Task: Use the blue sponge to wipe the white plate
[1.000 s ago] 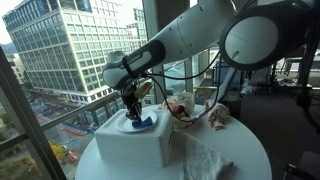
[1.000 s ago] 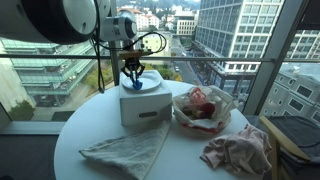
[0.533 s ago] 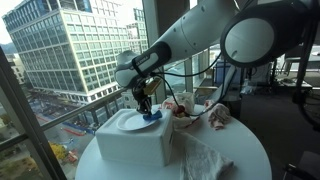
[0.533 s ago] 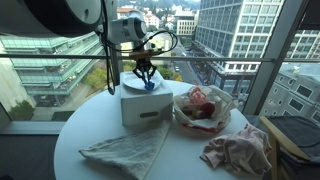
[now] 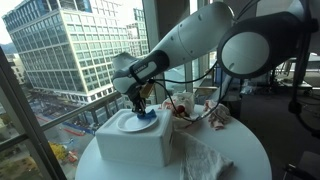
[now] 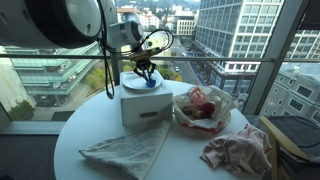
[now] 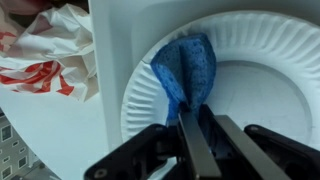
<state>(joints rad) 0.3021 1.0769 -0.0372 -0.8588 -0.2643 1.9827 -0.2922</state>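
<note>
Blue sponge (image 7: 189,70) clamped by its lower end between the closed fingers (image 7: 197,143) of the end effector (image 7: 190,122). Lies pressed on the left part of the white plate (image 7: 262,82) in the wrist view, reaching from near the fluted rim toward the middle. Shows in both exterior views as a small blue patch (image 5: 146,115) (image 6: 150,83) under the end effector (image 5: 142,104) (image 6: 147,72), at one edge of the plate (image 5: 124,123) (image 6: 134,86). Plate seated on top of a white box (image 5: 135,147) (image 6: 142,108) on the round white bench (image 6: 190,152). Just beside the box, a crumpled white bag with red print (image 6: 200,106) (image 5: 181,108) (image 7: 45,55), close to the plate's rim but apart from it. In front of the box, a pale grey cloth (image 6: 125,150) (image 5: 205,160) spread loose on the bench. Farther off, near the bench edge, a bunched pinkish cloth (image 6: 236,150) (image 5: 220,116). Behind everything, tall windows onto city buildings. Red print on the bag too crumpled to read.
</note>
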